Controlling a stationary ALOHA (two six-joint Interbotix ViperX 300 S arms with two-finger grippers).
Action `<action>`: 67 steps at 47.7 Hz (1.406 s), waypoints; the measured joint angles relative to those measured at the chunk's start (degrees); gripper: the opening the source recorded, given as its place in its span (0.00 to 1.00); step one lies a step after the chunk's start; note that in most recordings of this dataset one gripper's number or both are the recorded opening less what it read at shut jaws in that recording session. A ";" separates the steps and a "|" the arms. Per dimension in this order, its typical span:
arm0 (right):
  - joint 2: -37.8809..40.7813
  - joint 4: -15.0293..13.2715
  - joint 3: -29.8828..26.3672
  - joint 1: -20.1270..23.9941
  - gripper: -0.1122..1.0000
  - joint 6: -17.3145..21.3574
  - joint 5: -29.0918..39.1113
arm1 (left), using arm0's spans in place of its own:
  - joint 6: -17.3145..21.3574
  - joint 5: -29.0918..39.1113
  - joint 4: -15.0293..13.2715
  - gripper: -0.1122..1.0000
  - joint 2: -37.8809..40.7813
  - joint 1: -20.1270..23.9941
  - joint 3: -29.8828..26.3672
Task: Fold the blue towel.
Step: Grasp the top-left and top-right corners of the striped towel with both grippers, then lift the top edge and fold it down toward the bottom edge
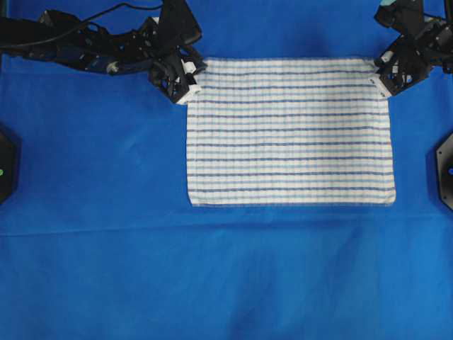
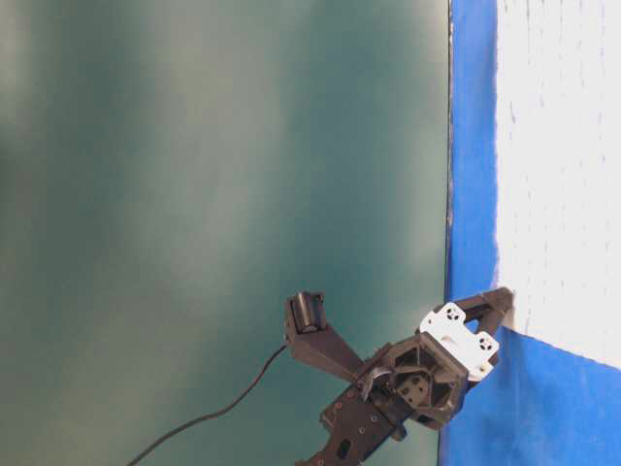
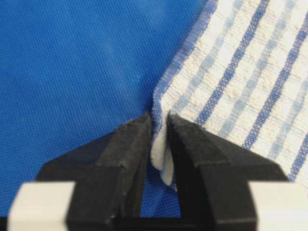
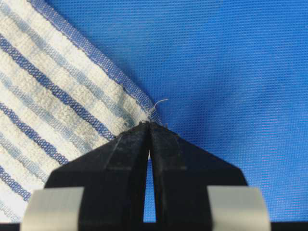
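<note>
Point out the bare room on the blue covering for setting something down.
Widest: the blue covering below the blue towel. Also free left of the towel. Crowded at the towel's top corners, where the left hand and right hand pinch it.

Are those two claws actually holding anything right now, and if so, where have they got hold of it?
Yes. The left gripper pinches one far corner of the blue towel; the right gripper is shut at the other far corner.

Blue cloth bare from 3 round to 9 o'clock of towel; free passage there. Obstacles: L arm at 10, R arm at 2, black mounts at far edges.
</note>
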 measured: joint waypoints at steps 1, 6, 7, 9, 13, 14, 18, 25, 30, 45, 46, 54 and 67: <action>0.00 0.00 0.00 0.09 0.11 0.00 0.09 | 0.00 0.09 0.09 0.20 0.00 0.00 0.00; 0.00 0.00 0.00 0.09 0.11 0.00 0.00 | 0.00 0.79 0.09 0.17 -0.18 -0.18 -0.09; 0.00 0.00 0.00 0.09 0.11 0.09 0.09 | 0.00 0.88 0.09 0.16 -0.18 -0.09 -0.18; -0.09 0.00 0.00 0.09 0.11 0.26 0.09 | 0.00 1.14 0.09 0.16 -0.35 -0.18 -0.18; -0.79 0.00 0.09 0.09 0.11 0.53 0.09 | 0.00 2.11 0.18 0.15 -1.23 -0.09 0.00; -1.05 0.09 0.00 0.09 0.11 0.44 0.09 | 0.00 2.37 0.18 0.15 -1.58 -0.18 0.26; -2.64 0.09 0.00 0.18 0.11 0.62 0.09 | -0.09 3.78 0.18 0.15 -3.16 -0.09 0.62; -5.45 0.09 0.18 0.26 0.11 0.70 0.26 | -0.09 4.31 0.26 0.14 -5.98 -0.09 0.70; -6.59 0.09 0.44 0.26 0.11 0.70 0.70 | 0.88 4.31 0.35 0.14 -6.59 -0.09 0.70; -8.09 0.44 1.14 0.26 0.11 0.88 1.76 | 2.55 4.39 0.26 0.15 -6.77 -0.44 0.70; -8.26 0.53 1.23 0.26 0.11 0.88 1.93 | 2.64 4.39 0.35 0.15 -6.86 -0.62 0.70; -11.34 2.02 2.46 2.55 0.11 1.76 4.13 | 2.72 5.01 0.35 0.15 -8.44 -2.64 1.14; -20.04 2.81 6.50 12.39 0.11 6.33 8.61 | 2.02 7.47 0.26 0.15 -11.69 -9.32 4.04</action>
